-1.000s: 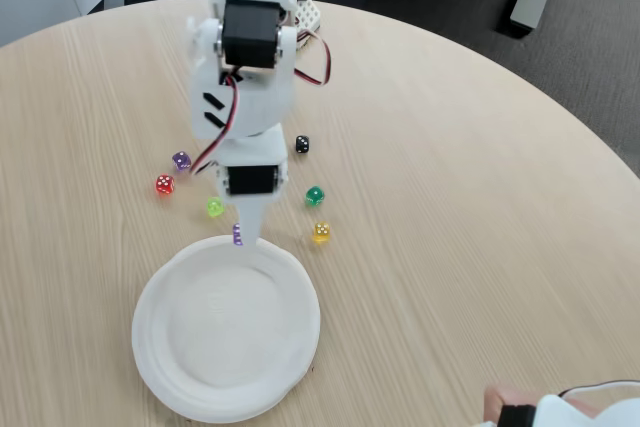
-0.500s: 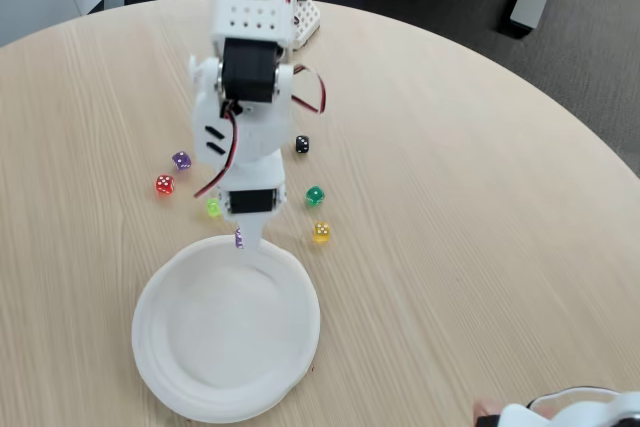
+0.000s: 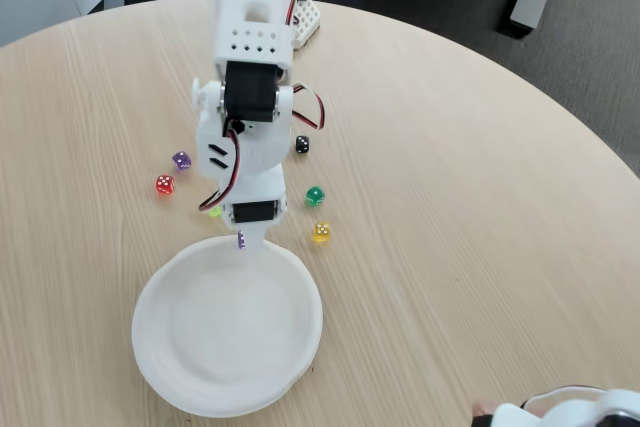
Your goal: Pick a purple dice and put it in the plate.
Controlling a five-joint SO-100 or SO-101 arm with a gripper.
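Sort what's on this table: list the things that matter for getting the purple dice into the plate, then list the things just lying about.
Part of the job:
- purple dice, held at the gripper
- plate, just below the gripper

Lying about:
- second purple die
- red die
- black die
- green die
- yellow die
- lime die, partly behind the arm

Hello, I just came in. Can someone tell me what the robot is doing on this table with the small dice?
The white arm's gripper holds a purple dice right at the far rim of the white plate, not yet released. The plate looks empty. Other dice lie on the round wooden table behind it: another purple die, a red one, a black one, a green one and a yellow one.
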